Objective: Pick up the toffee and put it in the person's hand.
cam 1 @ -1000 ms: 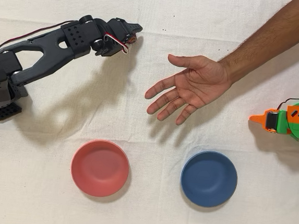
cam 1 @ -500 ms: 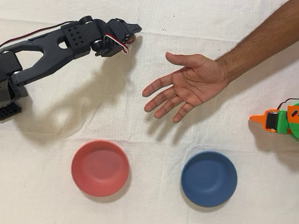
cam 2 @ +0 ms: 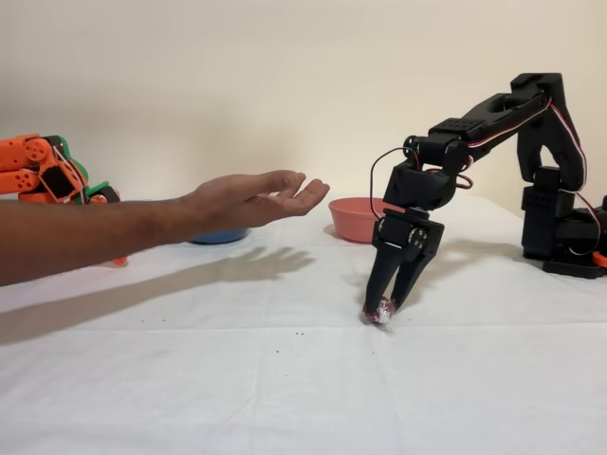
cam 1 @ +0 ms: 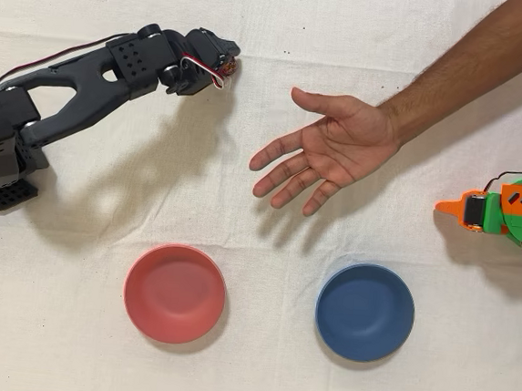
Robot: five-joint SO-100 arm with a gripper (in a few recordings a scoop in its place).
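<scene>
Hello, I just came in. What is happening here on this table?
The black arm is reaching down to the cloth, and its gripper is closing around the toffee, which sits right at the table surface. A person's hand waits open, palm up, held above the table some way from the gripper. The palm is empty. A red bowl and a blue bowl stand empty nearby. An orange arm stands idle at the edge.

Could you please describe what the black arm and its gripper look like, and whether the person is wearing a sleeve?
The black arm is matte black plastic with blocky servo housings; red, white and black cables run along it. Its gripper has two tapering black fingers. The person's hand and forearm are bare, with no sleeve showing.
</scene>
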